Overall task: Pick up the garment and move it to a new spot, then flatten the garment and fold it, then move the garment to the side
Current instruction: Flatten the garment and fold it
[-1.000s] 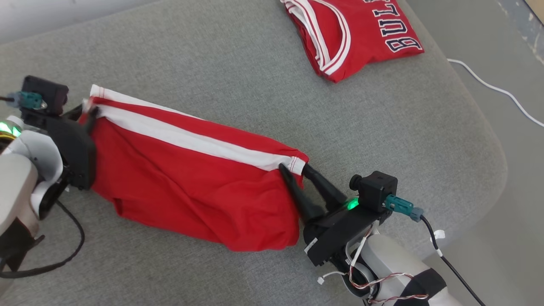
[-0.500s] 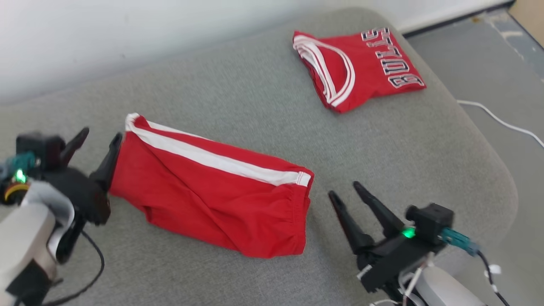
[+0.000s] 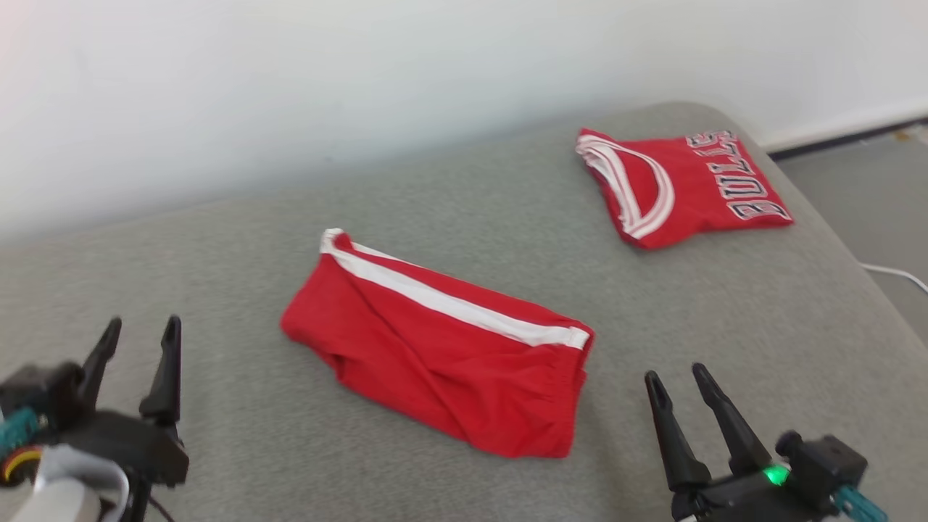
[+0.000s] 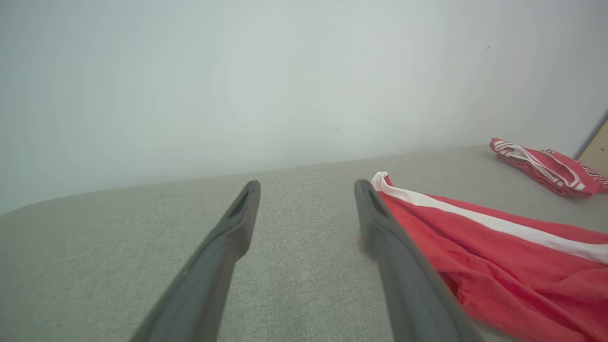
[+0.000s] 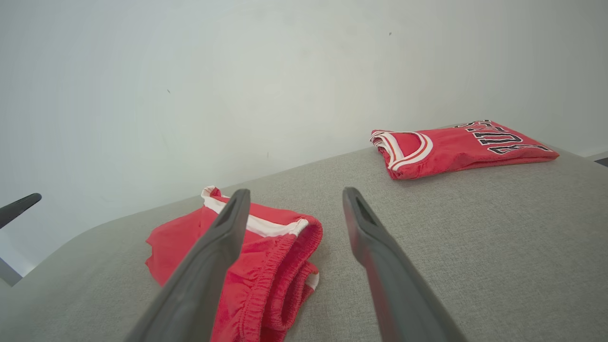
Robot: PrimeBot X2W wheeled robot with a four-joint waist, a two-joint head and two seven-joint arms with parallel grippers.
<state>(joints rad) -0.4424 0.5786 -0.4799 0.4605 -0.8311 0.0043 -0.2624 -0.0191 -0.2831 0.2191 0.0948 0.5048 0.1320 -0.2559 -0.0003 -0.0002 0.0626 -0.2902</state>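
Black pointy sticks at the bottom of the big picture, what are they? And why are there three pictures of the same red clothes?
Those sticks are the fingers of a robot's two hands, called end effectors. The left end effector and the right end effector each have two long dark fingers. Both are open and hold nothing.

The big picture comes from a camera on the robot's head, looking down. The other two come from small cameras on its wrists, one on each arm, looking along the fingers, so you see the same clothes from lower down.

On the grey cushion lie red shorts with a white stripe, between the two end effectors. Farther back on the right is a folded red jersey with lettering.
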